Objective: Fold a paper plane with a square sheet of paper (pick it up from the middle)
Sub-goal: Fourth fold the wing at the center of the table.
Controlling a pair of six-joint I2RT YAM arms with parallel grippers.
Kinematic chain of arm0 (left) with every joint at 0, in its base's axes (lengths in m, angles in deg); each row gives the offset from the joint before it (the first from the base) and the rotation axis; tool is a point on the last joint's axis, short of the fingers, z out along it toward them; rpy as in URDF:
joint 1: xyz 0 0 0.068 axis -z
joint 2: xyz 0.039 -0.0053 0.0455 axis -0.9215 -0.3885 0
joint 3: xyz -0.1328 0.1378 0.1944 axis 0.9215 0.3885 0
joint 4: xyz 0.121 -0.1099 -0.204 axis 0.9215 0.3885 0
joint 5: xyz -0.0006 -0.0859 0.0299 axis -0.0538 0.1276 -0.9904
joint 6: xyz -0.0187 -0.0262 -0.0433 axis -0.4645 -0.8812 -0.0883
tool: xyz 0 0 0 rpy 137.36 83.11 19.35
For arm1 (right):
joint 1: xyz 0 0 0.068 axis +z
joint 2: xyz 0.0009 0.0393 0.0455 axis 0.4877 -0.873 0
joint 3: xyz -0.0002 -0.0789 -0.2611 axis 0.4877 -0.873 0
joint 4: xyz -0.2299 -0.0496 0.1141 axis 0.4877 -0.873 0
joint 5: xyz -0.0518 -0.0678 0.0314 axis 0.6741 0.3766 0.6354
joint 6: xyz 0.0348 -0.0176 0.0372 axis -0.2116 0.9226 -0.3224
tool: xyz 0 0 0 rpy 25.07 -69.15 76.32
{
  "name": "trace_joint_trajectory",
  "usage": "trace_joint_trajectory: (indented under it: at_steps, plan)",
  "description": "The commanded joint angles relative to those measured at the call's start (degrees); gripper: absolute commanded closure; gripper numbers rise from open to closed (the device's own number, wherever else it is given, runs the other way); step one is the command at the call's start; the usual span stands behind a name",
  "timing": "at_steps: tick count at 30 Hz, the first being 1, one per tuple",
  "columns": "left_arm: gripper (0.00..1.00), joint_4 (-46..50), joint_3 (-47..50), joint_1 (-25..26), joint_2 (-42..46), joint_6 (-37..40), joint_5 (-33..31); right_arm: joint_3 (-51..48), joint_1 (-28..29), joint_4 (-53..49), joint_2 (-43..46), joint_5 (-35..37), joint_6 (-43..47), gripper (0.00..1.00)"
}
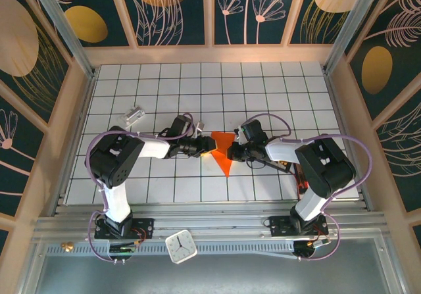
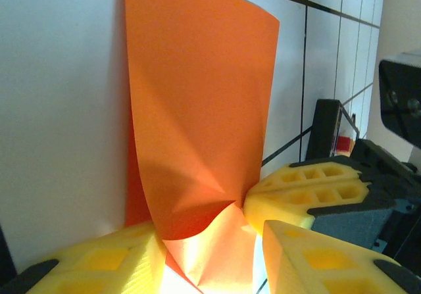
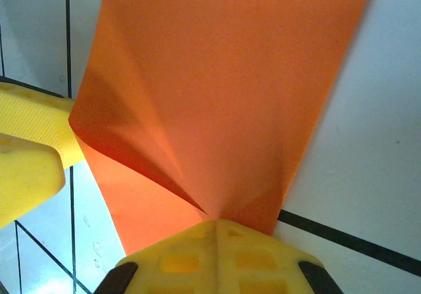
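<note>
Right wrist view is showing the right pincer [image 3: 214, 235] clamping the square sheet of paper [image 3: 223, 90], which is curling up off the bench [image 3: 375, 175]. Around its fold the left pincer [image 2: 210, 271] is standing apart; light and floppy, it is probably wanting a hold near the middle crease

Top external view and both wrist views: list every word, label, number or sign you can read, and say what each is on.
No text can be read with certainty.
Dial of the white clock: marks too small to read.
The orange paper sheet: plain, no print.
</note>
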State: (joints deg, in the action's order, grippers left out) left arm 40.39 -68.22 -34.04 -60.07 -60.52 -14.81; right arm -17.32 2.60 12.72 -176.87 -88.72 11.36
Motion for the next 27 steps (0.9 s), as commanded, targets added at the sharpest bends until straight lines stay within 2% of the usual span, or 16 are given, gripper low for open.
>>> trace_joint_trajectory:
  at_steps: [1, 16, 27]
  plan:
    - [0.58, -0.2, 0.7, -0.9, -1.7, 5.8, 0.5, -2.2, -0.1, -4.8, -1.6, 1.5, 1.0, 1.0]
    - [0.79, -0.9, -1.5, -1.6, -4.8, 10.2, 1.6, -1.9, -0.1, -5.4, -2.0, 1.7, 1.5, 1.0]
    - [0.88, -1.4, -2.1, -1.7, -5.1, 10.0, 1.1, -1.9, -0.1, -5.5, -2.2, 1.8, 1.8, 1.0]
